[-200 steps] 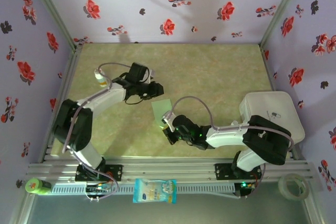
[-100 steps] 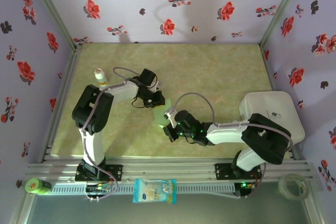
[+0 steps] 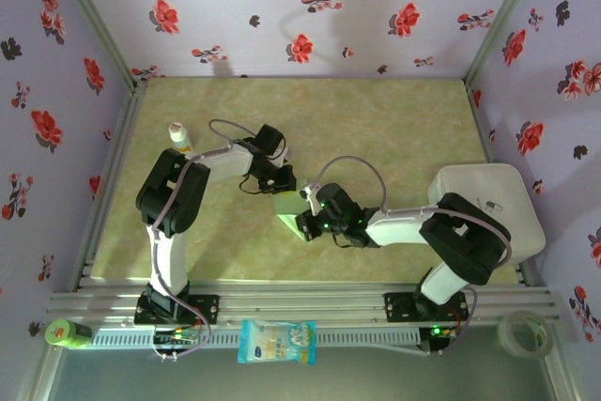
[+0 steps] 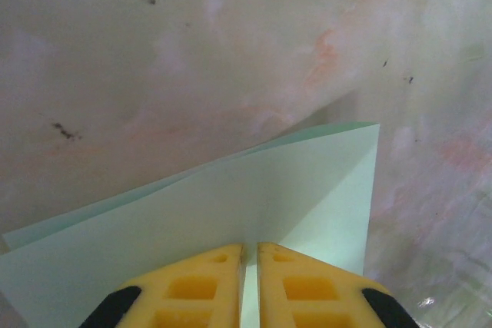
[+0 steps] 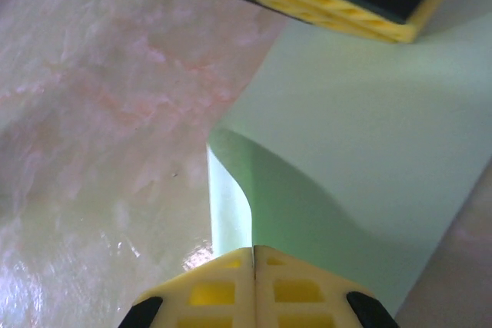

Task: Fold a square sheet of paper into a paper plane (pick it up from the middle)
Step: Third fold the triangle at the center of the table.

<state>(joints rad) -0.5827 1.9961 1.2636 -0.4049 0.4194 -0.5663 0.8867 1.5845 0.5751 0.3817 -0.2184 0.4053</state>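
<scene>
The square sheet of paper [image 3: 287, 211] is pale mint green and lies bent near the middle of the table, between both grippers. My left gripper [image 3: 282, 185] sits at its far edge. In the left wrist view the yellow fingers [image 4: 200, 282] stand almost together, with the sheet [image 4: 307, 190] seen through the thin slit between them. My right gripper [image 3: 305, 223] is at the sheet's near right side. Its fingers [image 5: 215, 289] are pressed shut on a curled edge of the paper [image 5: 361, 128]. The left gripper's fingers [image 5: 338, 9] show at the top of the right wrist view.
A small white bottle [image 3: 176, 133] stands at the left behind the left arm. A white box [image 3: 488, 199] sits at the right edge. On the front rail lie a white-and-blue packet [image 3: 277, 340], a tape roll [image 3: 523, 333] and a green object [image 3: 64, 332]. Flowered walls enclose the table.
The left arm came down at the paper's far edge, and its jaws closed further. The right gripper, shut on the paper, shifted slightly away from the base.
</scene>
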